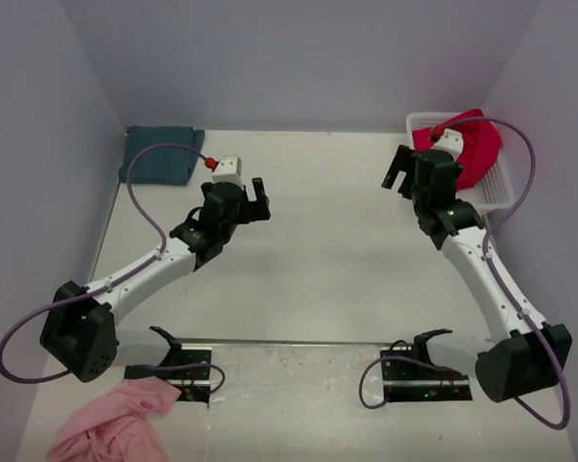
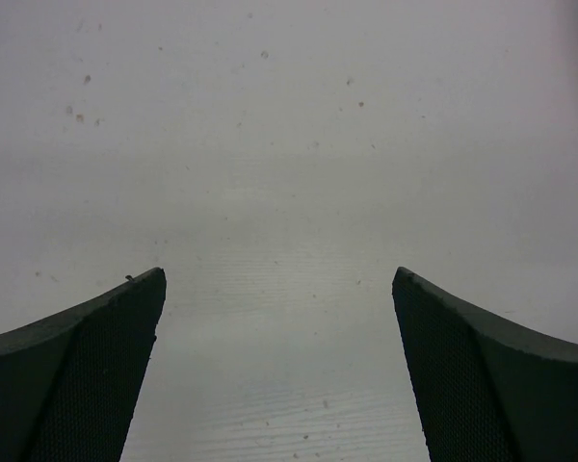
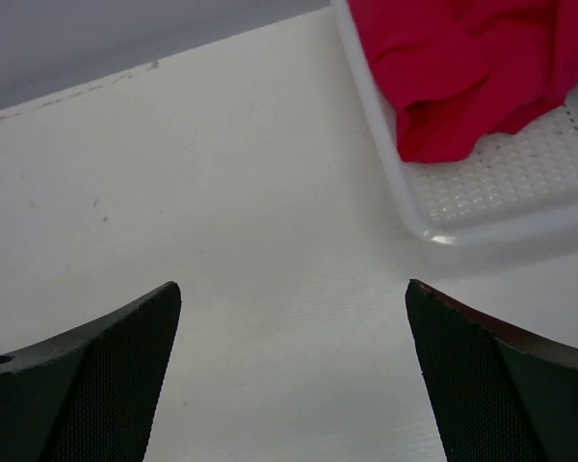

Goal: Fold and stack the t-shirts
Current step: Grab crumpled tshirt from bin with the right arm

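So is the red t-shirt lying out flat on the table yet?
No, the red t-shirt is bunched up inside the white basket, as the right wrist view shows.

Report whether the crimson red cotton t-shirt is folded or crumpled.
Crumpled: the crimson red cotton t-shirt lies bunched in the white plastic basket, with loose uneven folds.
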Robot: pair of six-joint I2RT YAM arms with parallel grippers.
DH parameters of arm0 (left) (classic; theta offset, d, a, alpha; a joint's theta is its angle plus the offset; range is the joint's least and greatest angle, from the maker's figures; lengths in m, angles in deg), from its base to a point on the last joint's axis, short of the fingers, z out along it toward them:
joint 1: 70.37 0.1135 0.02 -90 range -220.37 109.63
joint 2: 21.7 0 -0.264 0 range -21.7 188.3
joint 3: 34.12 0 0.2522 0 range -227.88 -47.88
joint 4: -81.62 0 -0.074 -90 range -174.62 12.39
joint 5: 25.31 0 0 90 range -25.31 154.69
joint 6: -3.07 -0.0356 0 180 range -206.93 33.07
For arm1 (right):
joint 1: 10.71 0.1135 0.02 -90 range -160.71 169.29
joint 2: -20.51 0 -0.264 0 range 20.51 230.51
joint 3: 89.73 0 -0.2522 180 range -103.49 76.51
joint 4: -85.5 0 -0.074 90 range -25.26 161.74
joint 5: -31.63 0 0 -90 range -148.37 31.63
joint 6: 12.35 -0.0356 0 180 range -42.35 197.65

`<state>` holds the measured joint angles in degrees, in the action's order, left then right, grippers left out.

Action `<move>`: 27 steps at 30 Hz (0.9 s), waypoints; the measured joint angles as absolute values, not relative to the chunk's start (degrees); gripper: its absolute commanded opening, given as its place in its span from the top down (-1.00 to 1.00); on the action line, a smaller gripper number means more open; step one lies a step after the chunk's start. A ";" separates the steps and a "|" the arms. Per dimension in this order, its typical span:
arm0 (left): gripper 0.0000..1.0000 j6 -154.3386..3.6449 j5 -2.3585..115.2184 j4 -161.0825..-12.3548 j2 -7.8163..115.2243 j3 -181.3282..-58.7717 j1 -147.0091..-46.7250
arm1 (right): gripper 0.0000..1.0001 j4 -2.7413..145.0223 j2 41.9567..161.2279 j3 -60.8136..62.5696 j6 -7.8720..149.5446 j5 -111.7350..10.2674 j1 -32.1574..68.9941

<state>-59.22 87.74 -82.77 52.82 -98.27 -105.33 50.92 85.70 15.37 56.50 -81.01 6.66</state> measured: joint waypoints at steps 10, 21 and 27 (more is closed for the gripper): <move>-1.00 -53.30 80.79 -84.06 52.45 -97.14 -103.47 | -0.92 51.42 119.45 -15.89 57.82 -81.40 -13.34; -1.00 -52.49 83.00 -82.31 40.82 -93.64 -106.55 | -0.86 45.74 146.33 -35.06 61.84 -80.90 -19.00; -1.00 -52.49 83.15 -81.78 39.81 -92.98 -106.60 | -0.80 44.64 152.63 -41.31 66.91 -81.47 -20.21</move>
